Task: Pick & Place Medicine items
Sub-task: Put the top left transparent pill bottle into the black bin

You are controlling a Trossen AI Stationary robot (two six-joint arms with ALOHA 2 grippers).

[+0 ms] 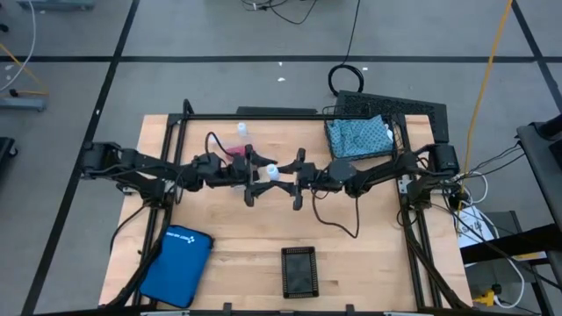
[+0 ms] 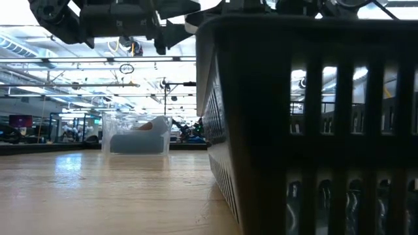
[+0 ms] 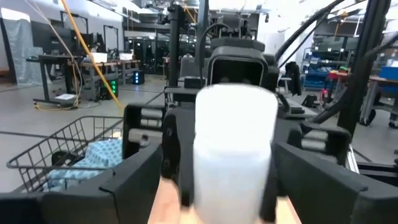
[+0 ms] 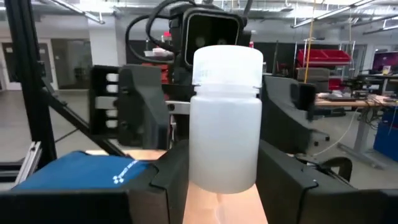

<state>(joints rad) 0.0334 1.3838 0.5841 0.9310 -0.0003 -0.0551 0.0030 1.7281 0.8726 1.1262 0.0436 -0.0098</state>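
Note:
A white round vial [image 1: 271, 171] with a cap stands upright in mid-air between my two grippers over the table's middle. My right gripper [image 1: 297, 178] [image 4: 224, 180] is shut on it. My left gripper [image 1: 255, 175] [image 3: 217, 171] faces it from the left, open, with a finger on either side of the vial [image 3: 236, 149], apart from it. A second white vial [image 1: 242, 130] and the pink block [image 1: 235, 151] lie on the table behind my left gripper. The teal pouch [image 1: 358, 134] lies in a wire basket [image 1: 399, 132]. My right gripper pinches the vial's lower body [image 4: 202, 171] between its two fingers [image 4: 177, 177]. The fingers come level from the table's right side. The vial stands upright, its cap [image 4: 227, 62] above the fingers, lifted clear of the table.
A bright blue zip case [image 1: 176, 263] lies at the near left. A black slotted basket [image 1: 299, 270] [image 2: 307, 117] stands at the near middle and fills the right of the low view. The wire basket sits at the far right corner. Bare wood lies between them.

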